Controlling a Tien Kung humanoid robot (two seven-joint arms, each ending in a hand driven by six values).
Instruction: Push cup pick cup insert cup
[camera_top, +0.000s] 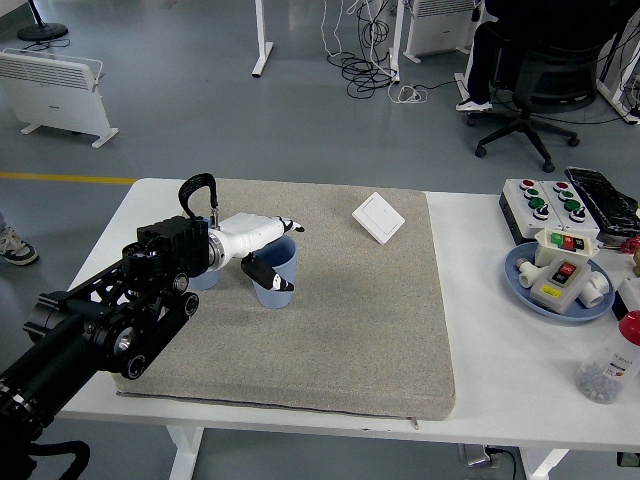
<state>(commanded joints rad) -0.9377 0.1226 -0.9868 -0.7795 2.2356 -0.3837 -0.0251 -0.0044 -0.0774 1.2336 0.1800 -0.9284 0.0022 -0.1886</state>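
A blue cup (279, 270) stands on the grey mat (360, 320) at its left side. My left hand (284, 256) is white and is open around this cup: the thumb (264, 274) lies across its near side and the fingers (290, 226) curl over its far rim. The cup looks slightly tilted. A second blue cup (205, 279) stands just to the left, mostly hidden behind my wrist. My right arm is out of view.
A white switch plate (378, 217) lies at the mat's back. On the right stand a button box (545, 200), a blue plate (520, 276) with switch parts, a black device (601, 198) and a small bottle (604, 365).
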